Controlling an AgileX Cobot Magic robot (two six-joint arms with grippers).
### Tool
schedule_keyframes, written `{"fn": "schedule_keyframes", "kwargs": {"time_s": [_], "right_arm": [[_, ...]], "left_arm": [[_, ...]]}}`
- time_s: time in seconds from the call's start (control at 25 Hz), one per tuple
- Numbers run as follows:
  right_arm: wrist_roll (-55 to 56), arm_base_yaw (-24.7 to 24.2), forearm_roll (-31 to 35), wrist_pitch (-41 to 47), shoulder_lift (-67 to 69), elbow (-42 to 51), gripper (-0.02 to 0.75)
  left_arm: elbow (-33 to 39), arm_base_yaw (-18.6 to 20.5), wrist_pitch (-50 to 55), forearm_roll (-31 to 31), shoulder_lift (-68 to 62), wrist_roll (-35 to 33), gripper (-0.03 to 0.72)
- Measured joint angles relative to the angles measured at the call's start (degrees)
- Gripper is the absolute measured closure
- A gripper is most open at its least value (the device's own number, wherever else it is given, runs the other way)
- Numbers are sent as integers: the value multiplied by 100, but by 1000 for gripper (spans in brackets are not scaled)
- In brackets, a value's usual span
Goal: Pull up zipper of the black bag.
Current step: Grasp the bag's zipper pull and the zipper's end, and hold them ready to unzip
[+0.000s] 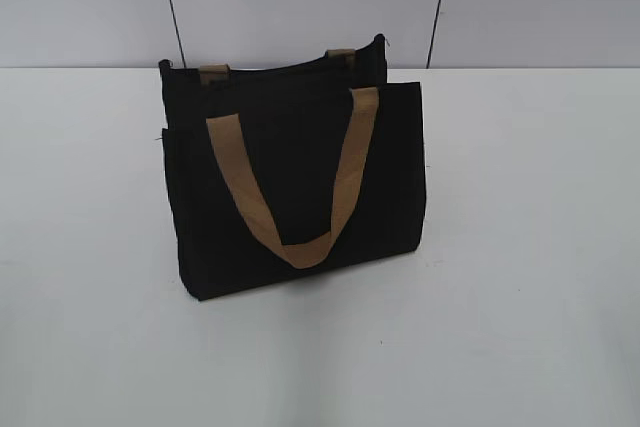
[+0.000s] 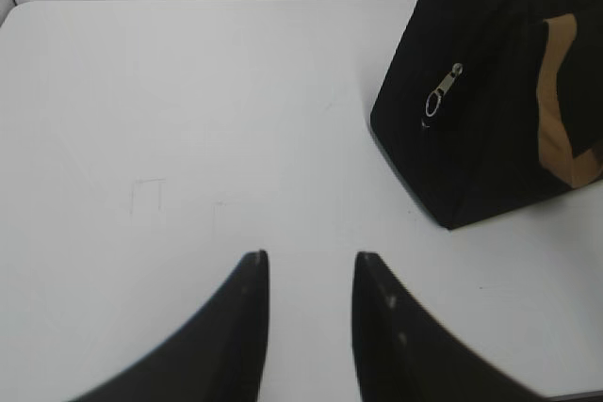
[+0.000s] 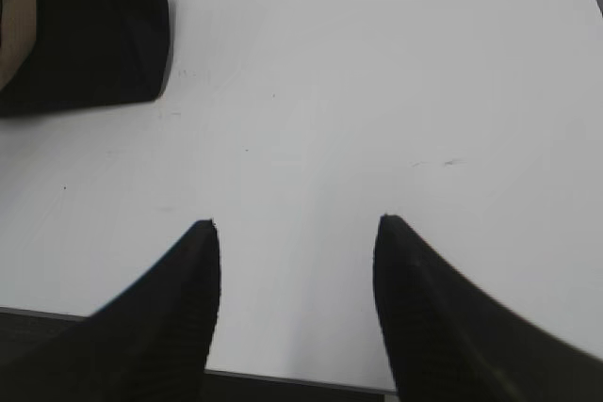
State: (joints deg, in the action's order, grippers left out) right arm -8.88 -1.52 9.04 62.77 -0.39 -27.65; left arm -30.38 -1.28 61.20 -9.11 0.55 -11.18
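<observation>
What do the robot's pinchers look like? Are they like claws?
A bit like claws. Each end effector has two black fingers, wide at the base and curving to a narrow tip. On the left end effector, one finger carries a few small pale specks. The right end effector has fingers with a finely ribbed, matte surface. No cables, markings or arms show.

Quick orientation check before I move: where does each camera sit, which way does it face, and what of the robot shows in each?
Exterior view: in front of the white table, looking down at a slant at the black bag; no arm shows.
Left wrist view: on the left arm, facing across the table; left pincer open at bottom, bag's end with the zipper pull upper right.
Right wrist view: on the right arm; right pincer open, bag corner upper left.
All three share bag and table.
</observation>
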Motion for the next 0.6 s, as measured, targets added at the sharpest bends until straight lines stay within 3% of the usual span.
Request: {"fn": "schedule_keyframes", "kwargs": {"time_s": [0.6], "right_arm": [[0, 0, 0, 0, 0, 0, 326]], "left_arm": [[0, 0, 0, 0, 0, 0, 460]]}}
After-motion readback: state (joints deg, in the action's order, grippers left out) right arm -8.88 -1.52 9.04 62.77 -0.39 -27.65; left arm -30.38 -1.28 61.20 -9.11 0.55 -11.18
